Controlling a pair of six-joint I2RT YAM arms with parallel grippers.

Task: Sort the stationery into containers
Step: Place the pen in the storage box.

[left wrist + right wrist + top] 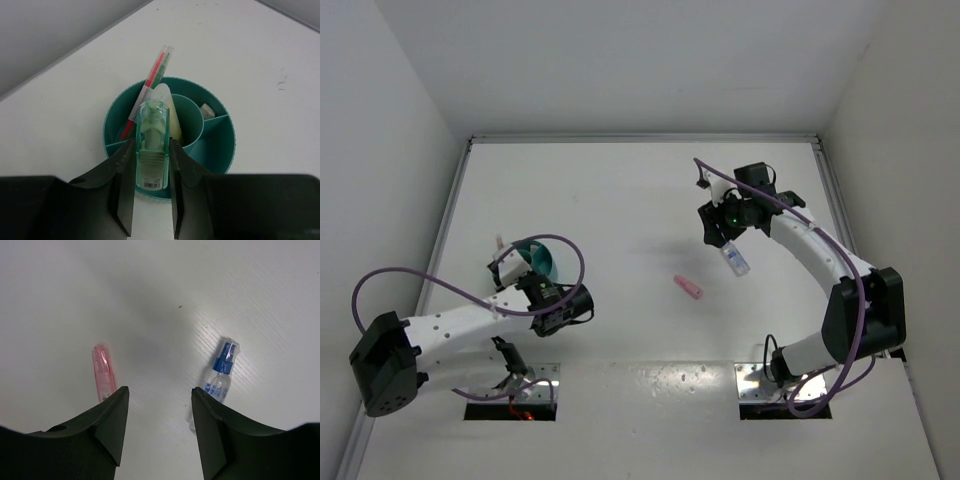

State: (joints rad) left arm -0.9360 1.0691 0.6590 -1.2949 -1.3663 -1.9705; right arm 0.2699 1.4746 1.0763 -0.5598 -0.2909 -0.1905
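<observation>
From above, the left pincer (523, 275) sits at the near side of the cup (542, 262), which lies just ahead of its tips; what it grips is too small to tell here; the right pincer (718, 238) hangs over the table (620, 190) well apart from the cup, with the bottle (737, 262) just below it and to its side and the pink marker (689, 288) a little further off on the other side; both lie flat on the table. At the left wrist, the left pincer (152, 165) is pinching a small clear green bottle, its two fingers (120, 185) pressed against the bottle's sides; the bottle points straight ahead, and its cap shows against the cup's (220, 160) middle well; whether it touches the cup cannot be told; ahead and left of the tips, thin pens (152, 82) lean out over the far rim; a yellowish piece (170, 102) stands in the middle well just past the cap; ahead and right, a small pale thing (207, 108) lies in a side compartment. At the right wrist, the right pincer (159, 392) is spread wide with nothing between its fingers (112, 420); the pink marker (103, 372) lies just ahead of the left finger, its near end hidden behind it; the bottle (220, 377) lies just ahead of the right finger, blue cap pointing away.
</observation>
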